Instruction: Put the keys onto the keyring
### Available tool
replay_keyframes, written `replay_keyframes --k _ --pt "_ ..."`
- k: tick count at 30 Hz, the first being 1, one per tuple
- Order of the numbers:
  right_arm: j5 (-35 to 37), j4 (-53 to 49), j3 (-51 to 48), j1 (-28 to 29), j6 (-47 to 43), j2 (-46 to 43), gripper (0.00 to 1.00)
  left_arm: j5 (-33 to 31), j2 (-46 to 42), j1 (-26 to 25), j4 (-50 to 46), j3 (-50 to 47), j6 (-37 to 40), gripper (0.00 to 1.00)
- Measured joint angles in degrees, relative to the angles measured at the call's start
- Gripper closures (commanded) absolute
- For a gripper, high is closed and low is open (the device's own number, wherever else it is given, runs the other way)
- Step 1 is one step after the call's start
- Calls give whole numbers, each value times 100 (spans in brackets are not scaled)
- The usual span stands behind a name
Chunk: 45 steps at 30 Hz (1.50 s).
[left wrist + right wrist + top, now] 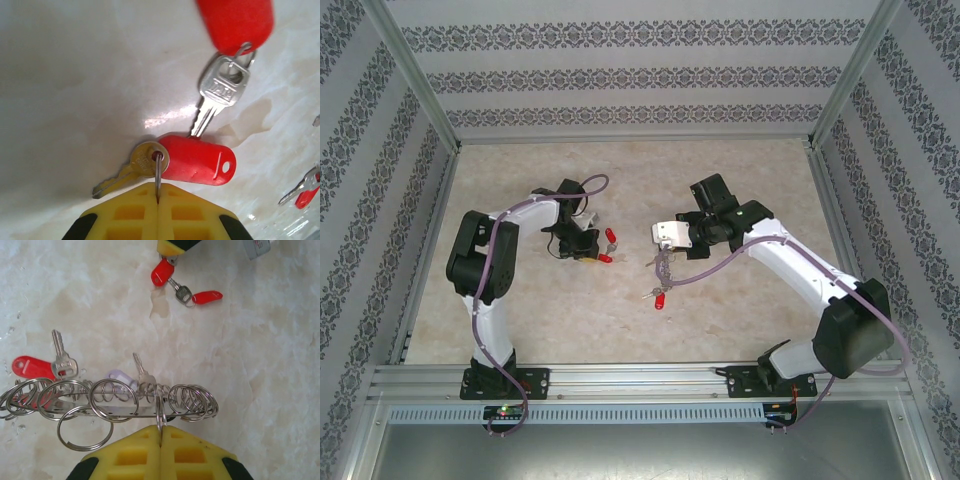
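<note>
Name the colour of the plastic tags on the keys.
Bright red; the key tag shows best in the left wrist view.

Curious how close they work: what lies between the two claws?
In the top view, two red-tagged keys at the left gripper, then bare table up to the right gripper and its keyring.

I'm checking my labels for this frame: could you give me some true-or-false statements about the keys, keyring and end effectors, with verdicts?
1. The left end effector is shut on a small ring holding a key and a red tag. True.
2. The right end effector hangs open above the keyring. False: it is shut on one of its loops.
3. A red-tagged key lies on the table near the keyring. True.
4. Every key is threaded on the keyring. False: two keys sit apart, at the left end effector.
</note>
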Motion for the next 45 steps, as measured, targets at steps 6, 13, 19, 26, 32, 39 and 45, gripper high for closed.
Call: replay_keyframes --k 6,13,19,26,32,39,45 --pt "-339 -72 31 -2 197 46 100 258 -1528 -133 363 -612 1637 100" --pt "-1298 -87 223 -151 597 323 100 763 -3049 -343 1086 -758 3851 100" --pt "-2157 -15 291 -96 654 372 100 986 -2896 -444 1655 -756 4839 100" --pt "-2535 385 160 17 778 302 100 1349 -2728 -654 2365 -761 5396 100" --pt "-2632 503 149 13 946 302 100 1705 -2728 -850 2728 -780 5757 100" --pt "-2750 522 149 -76 1176 302 100 1888 -2726 -1023 2675 -820 6332 100" --pt "-2761 514 151 -190 1257 302 100 1845 -2717 -1196 2505 -820 6793 100"
